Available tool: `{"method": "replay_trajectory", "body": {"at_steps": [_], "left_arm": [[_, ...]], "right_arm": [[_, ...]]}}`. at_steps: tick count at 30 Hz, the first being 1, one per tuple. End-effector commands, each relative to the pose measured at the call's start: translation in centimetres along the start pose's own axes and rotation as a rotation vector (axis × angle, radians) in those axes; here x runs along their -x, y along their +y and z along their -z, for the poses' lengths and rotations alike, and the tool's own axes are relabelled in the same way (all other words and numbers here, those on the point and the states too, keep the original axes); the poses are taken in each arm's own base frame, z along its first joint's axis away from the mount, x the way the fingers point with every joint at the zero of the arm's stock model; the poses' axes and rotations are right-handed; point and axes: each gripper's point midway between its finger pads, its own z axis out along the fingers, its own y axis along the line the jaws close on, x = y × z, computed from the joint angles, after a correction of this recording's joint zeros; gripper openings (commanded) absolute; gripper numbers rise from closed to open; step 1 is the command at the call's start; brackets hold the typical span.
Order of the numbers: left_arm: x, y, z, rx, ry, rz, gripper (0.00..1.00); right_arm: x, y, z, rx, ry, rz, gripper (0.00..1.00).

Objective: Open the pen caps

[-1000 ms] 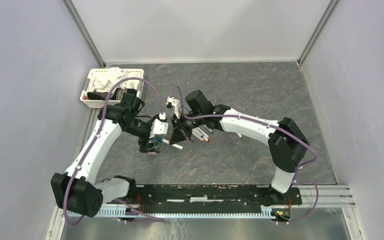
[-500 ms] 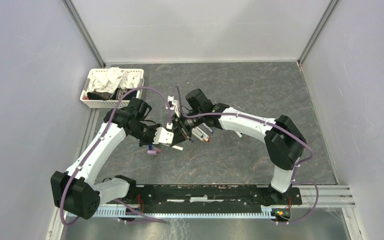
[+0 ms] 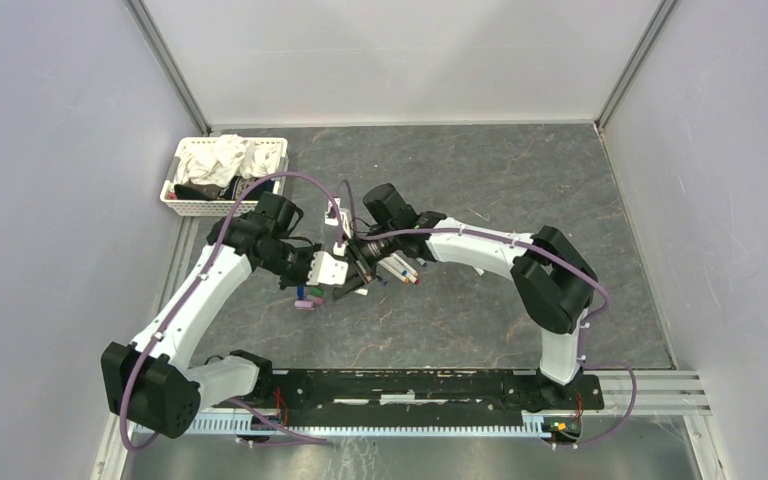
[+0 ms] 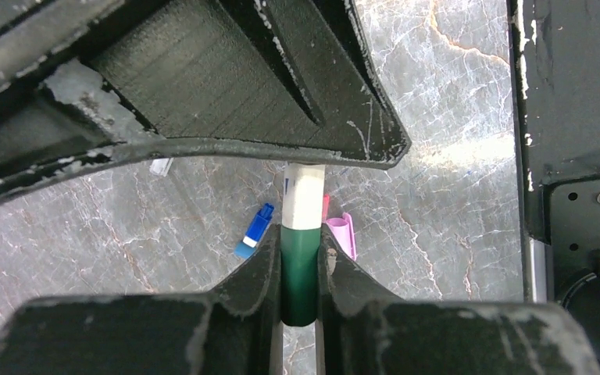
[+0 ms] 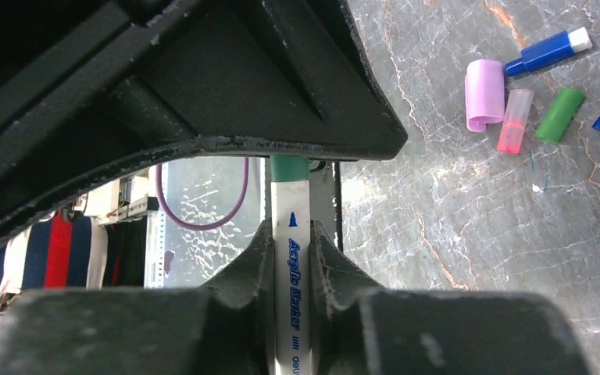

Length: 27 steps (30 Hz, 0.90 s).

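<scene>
Green cap (image 4: pixel 299 283) pinched in left hand (image 4: pixel 301 262) — white pen (image 5: pixel 291 291) clamped in right hand (image 5: pixel 291 244) — hands face along pen's axis

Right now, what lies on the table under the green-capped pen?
Below the pen, a blue cap and a purple cap lie on the table. The black fingers cover whatever lies farther along.

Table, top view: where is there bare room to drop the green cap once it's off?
Bare: the far strip between the basket and the right wall, and the near stretch ahead of the base rail. Crowded: mid-table, among the pens and loose caps.
</scene>
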Motion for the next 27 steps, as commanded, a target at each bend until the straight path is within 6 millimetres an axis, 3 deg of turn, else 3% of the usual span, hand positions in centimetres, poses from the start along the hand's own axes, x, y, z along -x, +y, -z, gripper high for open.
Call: {"method": "replay_trajectory", "body": {"at_steps": [1, 6, 9, 11, 15, 19, 22, 24, 27], "left_arm": [[-0.1, 1.1, 0.8, 0.030, 0.028, -0.041, 0.02], [-5.3, 2.5, 2.8, 0.035, 0.163, -0.025, 0.02], [-6.3, 3.9, 3.9, 0.042, 0.161, 0.015, 0.02], [-6.3, 4.6, 4.0, 0.059, 0.152, 0.016, 0.02], [-6.1, 5.5, 2.7, 0.123, 0.094, 0.041, 0.02], [-7.1, 5.9, 0.4, 0.162, 0.067, 0.166, 0.02], [-8.1, 6.0, -1.3, 0.172, 0.066, 0.241, 0.03], [-8.6, 6.0, -2.4, 0.168, 0.071, 0.263, 0.06], [-9.4, 5.7, -3.7, 0.152, 0.095, 0.283, 0.11]], "right_arm": [[0.3, -0.1, 1.8, -0.015, -0.034, 0.026, 0.01], [-4.3, -2.4, 5.6, -0.138, 0.021, 0.003, 0.00], [-7.7, -2.8, 6.5, -0.169, 0.062, -0.015, 0.00], [-8.9, -3.1, 7.0, -0.193, 0.068, -0.019, 0.00], [-7.7, -6.2, 10.8, -0.359, -0.022, -0.053, 0.00], [-5.7, -12.3, 18.6, -0.787, -0.180, -0.156, 0.00], [-5.4, -14.9, 23.5, -1.035, -0.276, -0.195, 0.00], [-5.5, -16.1, 25.2, -1.130, -0.293, -0.203, 0.00], [-6.0, -17.8, 25.7, -1.191, -0.265, -0.211, 0.00]]}}
